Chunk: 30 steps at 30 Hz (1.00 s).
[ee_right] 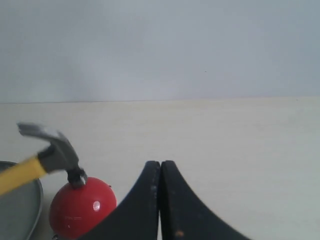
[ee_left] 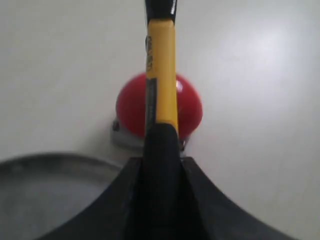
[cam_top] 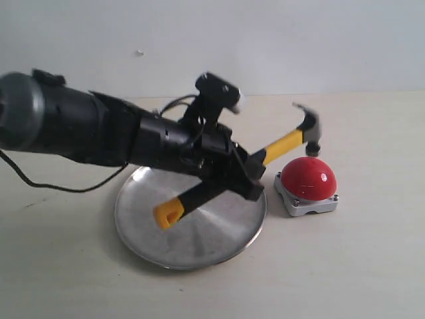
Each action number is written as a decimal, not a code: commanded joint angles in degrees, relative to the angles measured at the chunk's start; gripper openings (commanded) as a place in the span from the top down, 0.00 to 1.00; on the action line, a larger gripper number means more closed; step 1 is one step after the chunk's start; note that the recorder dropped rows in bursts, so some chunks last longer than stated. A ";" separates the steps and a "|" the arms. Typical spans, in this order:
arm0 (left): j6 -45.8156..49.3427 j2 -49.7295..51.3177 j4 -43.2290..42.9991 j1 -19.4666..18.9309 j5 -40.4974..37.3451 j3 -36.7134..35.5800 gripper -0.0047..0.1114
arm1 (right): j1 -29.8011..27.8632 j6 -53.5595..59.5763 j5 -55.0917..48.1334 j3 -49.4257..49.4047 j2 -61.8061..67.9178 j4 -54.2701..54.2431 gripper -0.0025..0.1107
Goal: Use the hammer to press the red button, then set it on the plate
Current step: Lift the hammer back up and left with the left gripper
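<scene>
My left gripper [cam_top: 251, 178] is shut on the black handle of the hammer [cam_top: 285, 143], above the right part of the silver plate [cam_top: 146, 232]. The hammer slopes up to the right. Its yellow end [cam_top: 169, 213] hangs over the plate, and its dark head [cam_top: 311, 128] touches the top of the red button [cam_top: 309, 178]. In the left wrist view the yellow neck [ee_left: 162, 70] runs over the red button [ee_left: 190, 102]. In the right wrist view the hammer head [ee_right: 59, 152] rests on the button [ee_right: 82, 209]. My right gripper [ee_right: 160, 167] is shut and empty, off to the button's side.
The button's grey square base [cam_top: 307, 206] sits just right of the plate on the pale table. A black cable [cam_top: 60, 187] trails from the left arm across the table at the left. A plain white wall stands behind.
</scene>
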<state>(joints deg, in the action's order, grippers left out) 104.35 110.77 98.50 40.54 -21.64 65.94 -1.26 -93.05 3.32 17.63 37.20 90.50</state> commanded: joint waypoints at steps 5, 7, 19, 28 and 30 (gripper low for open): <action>-0.90 -1.47 1.45 0.20 -0.60 0.69 0.96 | -0.10 -0.05 0.32 -0.11 -0.25 -0.28 0.98; -0.90 -4.36 1.45 0.08 0.48 0.69 0.96 | -0.10 -0.05 0.32 -0.11 -0.25 -0.28 0.98; -3.19 -20.51 1.45 -2.44 3.46 -6.38 0.96 | -0.10 -0.05 0.48 -0.10 -0.25 -0.28 0.98; -4.38 -21.00 1.45 -22.33 -20.06 -14.62 0.96 | -0.10 -0.05 1.56 -0.10 -0.25 -0.28 0.98; -4.13 -21.00 1.45 -23.71 -20.06 -15.09 0.96 | -0.10 -0.05 1.55 -0.10 -0.25 -0.94 0.98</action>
<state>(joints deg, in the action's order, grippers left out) 99.67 91.28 97.73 18.11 -38.61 50.83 -1.26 -93.05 4.58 17.63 37.20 90.07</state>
